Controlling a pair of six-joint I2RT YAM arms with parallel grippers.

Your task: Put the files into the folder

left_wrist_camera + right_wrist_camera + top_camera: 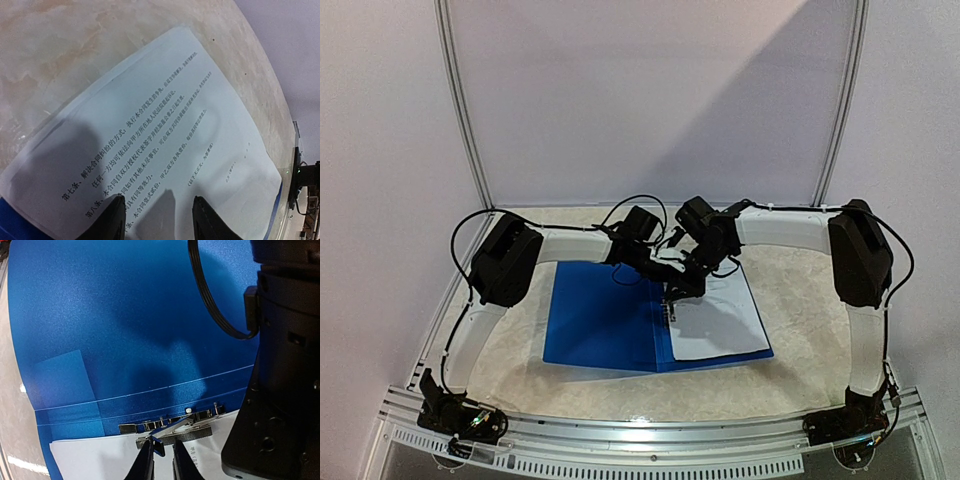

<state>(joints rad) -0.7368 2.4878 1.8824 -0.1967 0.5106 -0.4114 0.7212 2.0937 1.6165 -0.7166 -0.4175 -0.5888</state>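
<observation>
Open folder [600,315] on the desk [800,300], sheets [715,320] on its right half.
The folder is bright blue plastic, spread flat mid-desk. The white sheets carry lines of small black print, their edge lying at the metal clip [170,427] by the spine. The right tool [164,462] is slightly open at the clip's lever. The left tool [157,220] hangs released just over the sheets, nothing between its fingers. The desk is marbled beige, with pale plain walls [650,100] behind and a metal rail [650,435] along the near edge.
</observation>
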